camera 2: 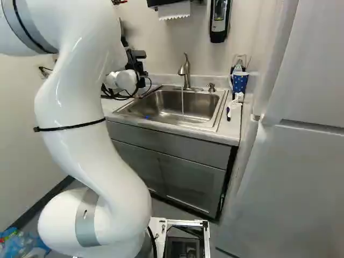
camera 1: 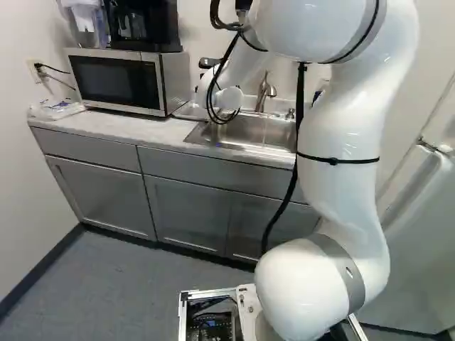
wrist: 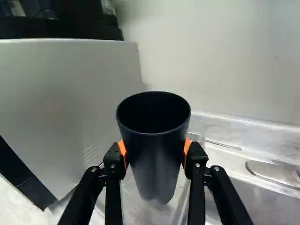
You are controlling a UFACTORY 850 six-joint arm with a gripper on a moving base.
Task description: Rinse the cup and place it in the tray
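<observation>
The black gripper [camera 2: 137, 63] is in the centre left of the right base view, beyond the white arm. In the wrist view the gripper [wrist: 154, 154] grasps the cup [wrist: 157, 166] from both sides with 2 orange pads [wrist: 187, 146]. The cup is dark, smooth and tapered, its round mouth wider than its base. It is above a clear, glossy tray [wrist: 180, 206]; whether they touch, I cannot tell. The microwave [camera 1: 117, 79], a boxy shape with a dark glassy door, is at the upper left of the left base view, on the pale countertop [camera 1: 106, 126]. The brushed-metal sink [camera 2: 214, 115] is near the centre of the right base view; a thin stream of water [camera 2: 183, 102] falls into it from the curved metal faucet [camera 2: 185, 71].
</observation>
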